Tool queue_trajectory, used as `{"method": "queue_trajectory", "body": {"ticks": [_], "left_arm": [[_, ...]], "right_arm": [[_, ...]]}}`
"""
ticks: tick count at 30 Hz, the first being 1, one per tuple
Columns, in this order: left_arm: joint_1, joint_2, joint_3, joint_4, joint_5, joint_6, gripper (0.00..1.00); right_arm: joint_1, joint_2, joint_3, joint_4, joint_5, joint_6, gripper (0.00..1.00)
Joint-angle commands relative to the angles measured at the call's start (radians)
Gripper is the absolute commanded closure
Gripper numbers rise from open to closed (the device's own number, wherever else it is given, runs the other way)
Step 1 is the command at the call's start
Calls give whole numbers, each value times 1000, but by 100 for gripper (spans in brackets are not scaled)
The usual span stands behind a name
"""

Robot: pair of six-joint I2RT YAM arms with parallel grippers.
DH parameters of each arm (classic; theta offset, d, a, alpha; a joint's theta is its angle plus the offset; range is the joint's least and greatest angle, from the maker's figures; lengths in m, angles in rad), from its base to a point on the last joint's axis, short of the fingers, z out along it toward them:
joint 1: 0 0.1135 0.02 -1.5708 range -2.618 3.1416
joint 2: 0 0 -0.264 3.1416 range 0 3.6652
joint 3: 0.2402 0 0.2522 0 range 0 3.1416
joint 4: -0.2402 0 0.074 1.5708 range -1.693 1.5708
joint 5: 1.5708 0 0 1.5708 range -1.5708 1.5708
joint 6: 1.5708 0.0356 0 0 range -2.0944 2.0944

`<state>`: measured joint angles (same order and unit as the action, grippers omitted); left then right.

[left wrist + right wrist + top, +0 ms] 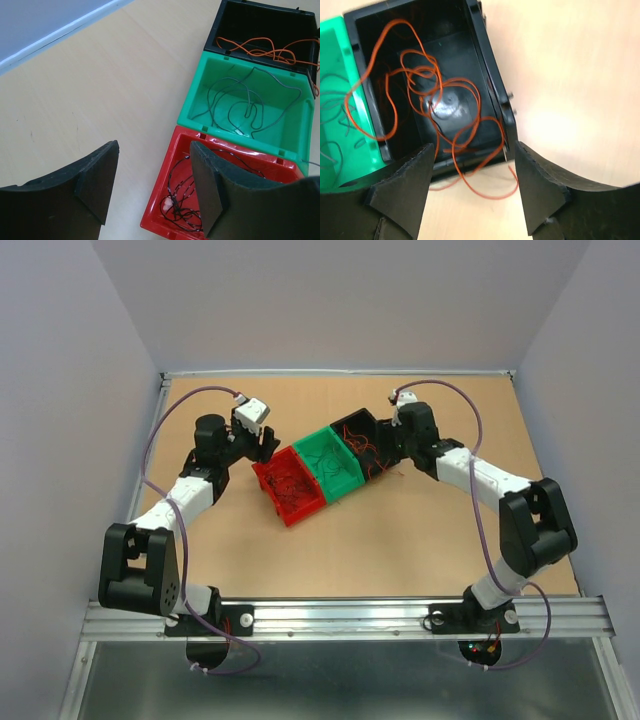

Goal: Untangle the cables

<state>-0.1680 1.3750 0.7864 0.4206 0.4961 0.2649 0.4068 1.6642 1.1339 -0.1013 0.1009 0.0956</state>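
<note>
The cables lie sorted in three bins set in a slanted row. Black wires [179, 212] curl in the red bin [154, 200], grey wires [248, 107] lie in the green bin [195, 95], and orange wires [426, 69] fill the black bin [490, 75]. One orange loop [490, 196] spills over the black bin's near wall onto the table, lying between the fingers of my right gripper [472, 187]. That gripper is open and grips nothing. My left gripper [155, 185] hovers open over the red bin's outer edge, also holding nothing.
The bins, red [288, 490], green [333, 465] and black [362, 435], sit mid-table between the left gripper [265, 447] and the right gripper [383, 455]. Grey walls enclose the table on three sides. A metal rail [340, 615] runs along the near edge.
</note>
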Motion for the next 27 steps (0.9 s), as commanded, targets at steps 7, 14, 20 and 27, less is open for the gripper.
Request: {"method": "queue_trajectory", "body": {"ticks": [7, 14, 20, 27], "left_arm": [[-14, -20, 43, 17, 33, 10, 30], [-24, -25, 42, 10, 25, 10, 30], [-28, -27, 42, 10, 7, 19, 30], [-31, -5, 48, 10, -4, 22, 30]], "right_arm": [[36, -179, -253, 149, 26, 59, 23], [38, -100, -238, 193, 22, 52, 27], [38, -1, -172, 204, 26, 30, 35], [38, 74, -111, 212, 8, 13, 60]]}}
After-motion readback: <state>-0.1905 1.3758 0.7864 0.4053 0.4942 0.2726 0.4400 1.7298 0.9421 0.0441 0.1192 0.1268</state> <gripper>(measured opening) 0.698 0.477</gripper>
